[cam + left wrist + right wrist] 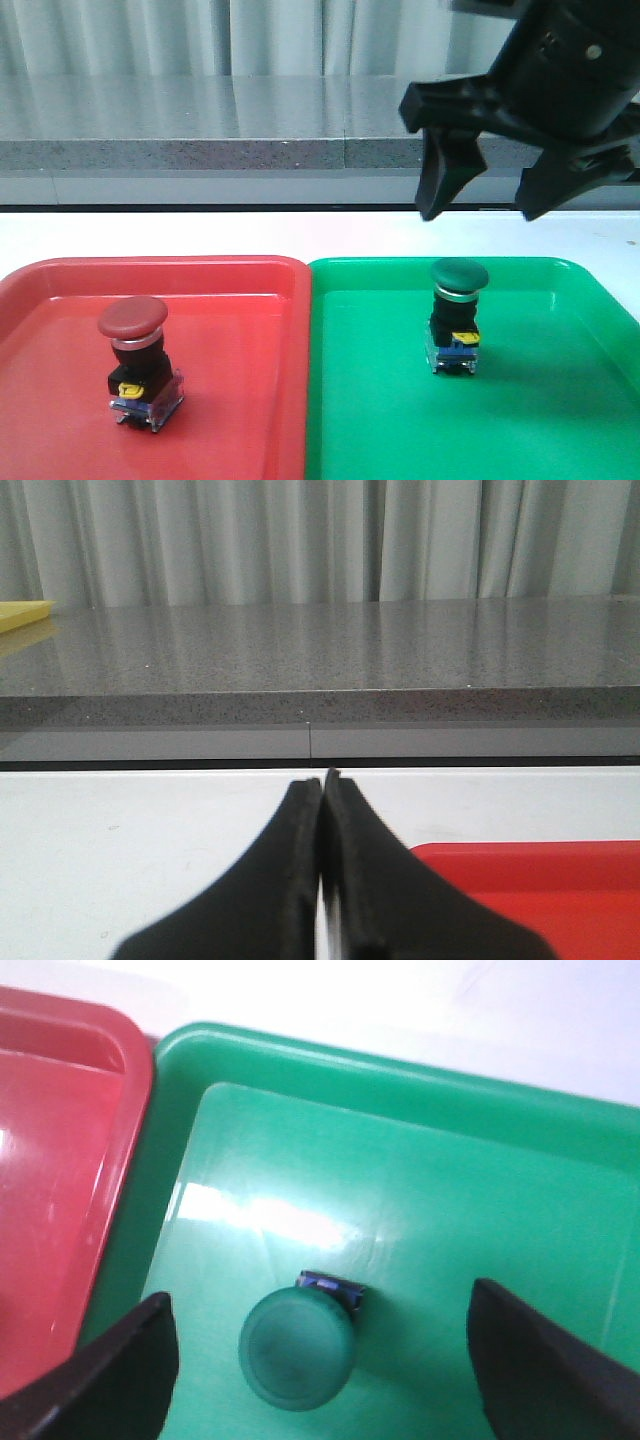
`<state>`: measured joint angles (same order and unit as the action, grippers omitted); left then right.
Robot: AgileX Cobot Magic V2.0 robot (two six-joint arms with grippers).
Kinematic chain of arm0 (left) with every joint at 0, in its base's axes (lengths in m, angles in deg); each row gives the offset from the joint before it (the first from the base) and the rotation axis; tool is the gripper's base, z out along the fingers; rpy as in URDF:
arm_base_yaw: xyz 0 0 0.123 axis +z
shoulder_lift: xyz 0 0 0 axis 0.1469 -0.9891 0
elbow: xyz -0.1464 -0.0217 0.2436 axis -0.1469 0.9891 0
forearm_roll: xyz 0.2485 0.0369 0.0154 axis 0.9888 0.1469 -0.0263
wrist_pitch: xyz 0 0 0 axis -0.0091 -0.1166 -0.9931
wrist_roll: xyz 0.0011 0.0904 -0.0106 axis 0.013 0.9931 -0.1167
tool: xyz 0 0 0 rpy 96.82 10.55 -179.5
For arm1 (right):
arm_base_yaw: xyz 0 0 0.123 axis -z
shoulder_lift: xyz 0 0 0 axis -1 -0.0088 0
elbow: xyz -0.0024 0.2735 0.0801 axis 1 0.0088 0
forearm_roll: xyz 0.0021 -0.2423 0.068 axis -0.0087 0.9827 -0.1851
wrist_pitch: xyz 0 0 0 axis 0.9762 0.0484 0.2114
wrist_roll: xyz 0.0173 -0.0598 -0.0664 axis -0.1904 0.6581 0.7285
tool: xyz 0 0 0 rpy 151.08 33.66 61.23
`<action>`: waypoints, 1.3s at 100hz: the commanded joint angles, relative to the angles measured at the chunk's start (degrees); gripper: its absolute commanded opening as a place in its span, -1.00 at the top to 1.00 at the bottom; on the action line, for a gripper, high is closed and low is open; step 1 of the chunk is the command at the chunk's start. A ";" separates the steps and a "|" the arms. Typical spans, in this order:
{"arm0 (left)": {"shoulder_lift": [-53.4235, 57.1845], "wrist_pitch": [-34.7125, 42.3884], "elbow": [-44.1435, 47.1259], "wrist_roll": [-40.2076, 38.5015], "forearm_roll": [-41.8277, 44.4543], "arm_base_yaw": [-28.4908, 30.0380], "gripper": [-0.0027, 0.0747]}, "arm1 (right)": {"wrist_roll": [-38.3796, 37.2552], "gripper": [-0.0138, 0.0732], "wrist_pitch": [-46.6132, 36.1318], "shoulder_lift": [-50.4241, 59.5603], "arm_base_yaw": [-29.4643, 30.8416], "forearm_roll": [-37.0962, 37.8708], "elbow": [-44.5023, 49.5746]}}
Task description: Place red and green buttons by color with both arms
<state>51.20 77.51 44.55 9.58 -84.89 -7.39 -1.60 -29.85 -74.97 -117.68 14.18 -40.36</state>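
A: Where does the green button [458, 315] stand?

B: Upright on the floor of the green tray [560, 420], its cap on top and its clear-blue base flat on the plastic. It sits toward the far half of the tray, well apart from the rim on every side.

A: And the right gripper [487, 175]?

B: It hangs in the air above the green tray, higher than the button and clear of it. Its jaws are spread wide, tips pointing down, with nothing between them. In the front view the button lies below the gap, a little nearer the finger on the left.

A: Does the wrist camera agree?

B: Yes. There the green button [297, 1348] shows from above, its round cap between the two dark fingers [110, 1380] but closer to that one than to the other. Neither finger touches it. The green tray [420, 1090] fills most of that view, and a corner of the red tray [60, 1110] lies just beside it.

A: The red button [138, 360]?

B: Upright on the red tray [250, 300], in its near half, with the yellow tab facing the camera. The two trays lie side by side, rims touching.

A: The left gripper [322, 790]?

B: Only its own wrist view shows it. The jaws are pressed together, holding nothing, hovering over the white table [120, 850] beside a corner of the red tray [540, 880]. A grey counter [320, 650] and pale curtains [300, 540] stand beyond.
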 commanded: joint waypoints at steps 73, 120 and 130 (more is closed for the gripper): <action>1.85 4.19 0.58 -0.43 -0.29 0.17 0.98 | 13.50 0.69 -0.45 18.07 26.68 -1.04 3.60; 1.85 4.19 0.58 -0.43 -0.29 0.17 0.98 | 13.50 0.75 -16.52 31.44 30.20 1.51 18.15; 1.85 4.19 0.58 -0.43 -0.29 0.17 0.98 | 13.50 0.83 -17.08 33.77 30.20 2.16 20.29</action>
<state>51.20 77.51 44.55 9.58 -84.89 -7.39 11.20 -41.68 -43.67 -88.00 15.00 -19.99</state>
